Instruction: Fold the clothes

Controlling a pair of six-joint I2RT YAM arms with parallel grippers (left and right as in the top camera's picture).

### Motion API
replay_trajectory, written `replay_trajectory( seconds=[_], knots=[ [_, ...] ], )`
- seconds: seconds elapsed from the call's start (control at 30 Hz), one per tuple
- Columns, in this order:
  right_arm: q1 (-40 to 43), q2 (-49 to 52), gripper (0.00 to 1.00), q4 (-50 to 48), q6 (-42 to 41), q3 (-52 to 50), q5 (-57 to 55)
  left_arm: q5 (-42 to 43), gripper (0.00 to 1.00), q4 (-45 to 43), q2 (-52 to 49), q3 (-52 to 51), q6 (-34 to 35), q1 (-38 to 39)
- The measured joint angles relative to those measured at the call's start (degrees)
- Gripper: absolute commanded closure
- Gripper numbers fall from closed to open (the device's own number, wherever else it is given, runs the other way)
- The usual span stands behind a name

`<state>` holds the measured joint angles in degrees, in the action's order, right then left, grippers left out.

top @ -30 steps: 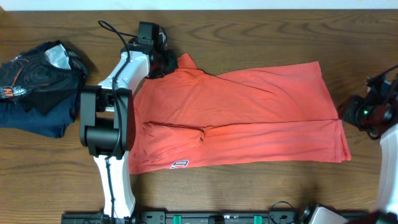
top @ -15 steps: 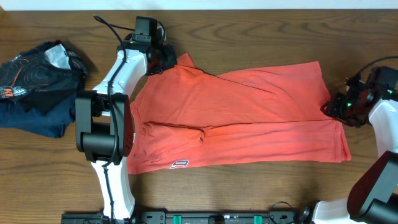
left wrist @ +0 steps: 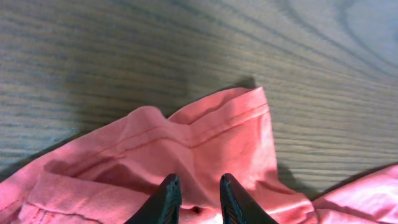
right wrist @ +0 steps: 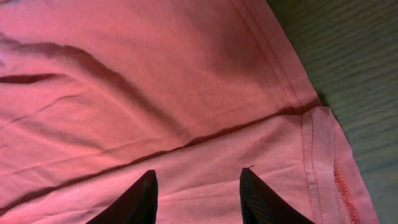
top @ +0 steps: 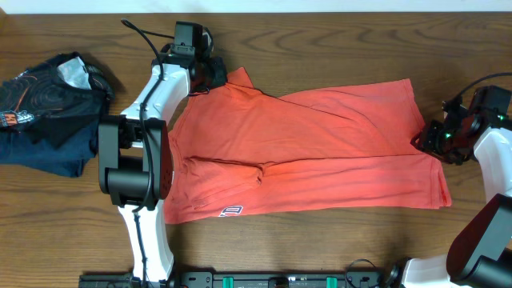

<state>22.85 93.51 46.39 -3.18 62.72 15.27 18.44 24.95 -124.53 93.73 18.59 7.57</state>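
The left pincer [left wrist: 198, 180] stands with its two tips only a little apart. They hang just over a bunched flap of the coral-red T-shirt [top: 320, 152], and I see no cloth pinched between them. The right pincer [right wrist: 198, 174] is partly open above the shirt, close to a seam and a stitched hem, and it also holds nothing. It seems to me that the step in hand is to take hold of the shirt at both ends for a next fold. To do this well, I think each pincer should come down on an edge, not on the flat middle. It should catch all the layers there at once, and the two should lift together so the cloth does not twist. The flap under the left pincer is wrinkled, so a grip there could catch only one layer. The shirt lies lengthwise across the middle of the worktop [top: 320, 240]. Its left far corner is under the left pincer, near the far edge, and its right end is under the right pincer, near the right edge. A dark garment [top: 44, 112] lies apart at the left edge.
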Motion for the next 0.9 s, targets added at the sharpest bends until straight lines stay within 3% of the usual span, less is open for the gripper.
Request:
replay_trajectory(
  seconds=[0.27,0.9],
  knots=[
    [0.00,-0.02,0.59,0.31,0.00,0.00,0.00,-0.85,0.69,1.75,0.00,0.00,-0.44,0.00],
    [0.00,0.00,0.60,1.09,0.00,0.00,0.00,-0.85,0.69,-4.66,-3.52,0.00,-0.42,0.04]
  ],
)
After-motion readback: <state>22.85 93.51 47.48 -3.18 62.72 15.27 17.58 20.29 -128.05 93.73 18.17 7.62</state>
